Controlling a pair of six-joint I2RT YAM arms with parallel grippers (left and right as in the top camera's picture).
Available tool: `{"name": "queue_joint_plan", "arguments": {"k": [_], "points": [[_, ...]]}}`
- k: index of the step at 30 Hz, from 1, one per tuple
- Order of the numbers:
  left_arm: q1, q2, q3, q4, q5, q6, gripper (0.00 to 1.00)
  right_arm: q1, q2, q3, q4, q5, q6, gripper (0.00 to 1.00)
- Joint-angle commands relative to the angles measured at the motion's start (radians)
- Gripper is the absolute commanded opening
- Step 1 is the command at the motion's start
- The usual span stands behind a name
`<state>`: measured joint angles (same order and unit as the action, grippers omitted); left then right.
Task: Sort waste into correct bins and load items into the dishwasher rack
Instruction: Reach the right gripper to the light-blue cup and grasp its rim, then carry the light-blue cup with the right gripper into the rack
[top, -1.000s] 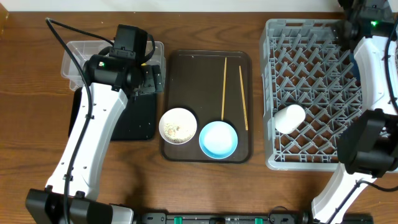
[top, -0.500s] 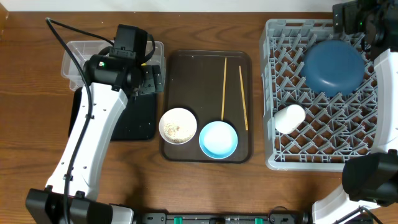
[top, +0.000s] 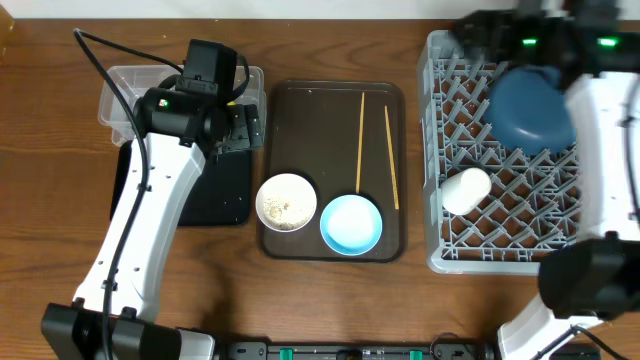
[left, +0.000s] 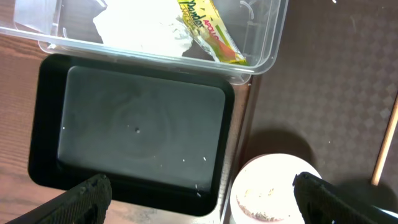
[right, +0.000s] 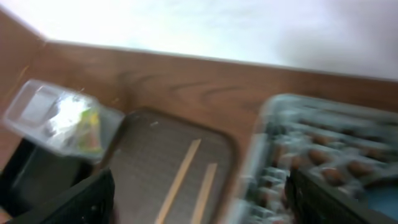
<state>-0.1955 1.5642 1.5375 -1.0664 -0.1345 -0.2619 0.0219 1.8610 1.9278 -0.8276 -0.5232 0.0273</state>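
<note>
My left hand (left: 202, 198) spread wide and empty over the black tray (left: 137, 124) and white bowl (left: 273, 193), my right hand (right: 205, 199) wide open too, nothing in it, blue bowl (top: 525, 110) sitting in the rack (top: 437, 255)

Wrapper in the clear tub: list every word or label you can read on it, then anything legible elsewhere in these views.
"Panda": green letters on the yellow wrapper lying in the tub, left wrist view; the word's end curls away, so the last letters are uncertain.
Small red print beside that word on the wrapper: too small to read.
Overhead view: no text can be read.
Right wrist view: blurred, nothing can be read.
</note>
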Motion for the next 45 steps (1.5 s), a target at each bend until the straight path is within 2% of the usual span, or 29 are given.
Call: {"name": "queue_joint_plan", "arguments": {"k": [1, 5, 8, 10, 18, 22, 32, 35, 45], "points": [[0.003, 0.006, 0.011, -0.002, -0.005, -0.001, 0.96, 0.160, 0.056, -0.013, -0.016, 0.193, 0.121, 0.84], [0.003, 0.006, 0.011, -0.002, -0.005, -0.001, 0.96, 0.312, 0.116, -0.013, -0.022, 0.439, 0.249, 0.80], [0.003, 0.006, 0.011, -0.002, -0.005, -0.001, 0.96, 0.393, 0.168, -0.013, -0.027, 0.505, 0.295, 0.71], [0.003, 0.006, 0.011, -0.002, -0.005, -0.001, 0.96, 0.431, 0.190, -0.013, -0.056, 0.504, 0.309, 0.66], [0.003, 0.006, 0.011, -0.002, -0.005, -0.001, 0.96, 0.486, 0.199, -0.015, -0.353, 0.435, 0.324, 0.69], [0.003, 0.006, 0.011, -0.002, -0.005, -0.001, 0.96, 0.492, 0.198, -0.033, -0.480, 0.349, 0.255, 0.70], [0.003, 0.006, 0.011, -0.002, -0.005, -0.001, 0.96, 0.515, 0.198, -0.138, -0.522, 0.328, 0.223, 0.61], [0.003, 0.006, 0.011, -0.002, -0.005, -0.001, 0.96, 0.516, 0.198, -0.206, -0.500, 0.333, 0.212, 0.56], [0.003, 0.006, 0.011, -0.002, -0.005, -0.001, 0.96, 0.515, 0.198, -0.394, -0.345, 0.381, 0.190, 0.24]]}}
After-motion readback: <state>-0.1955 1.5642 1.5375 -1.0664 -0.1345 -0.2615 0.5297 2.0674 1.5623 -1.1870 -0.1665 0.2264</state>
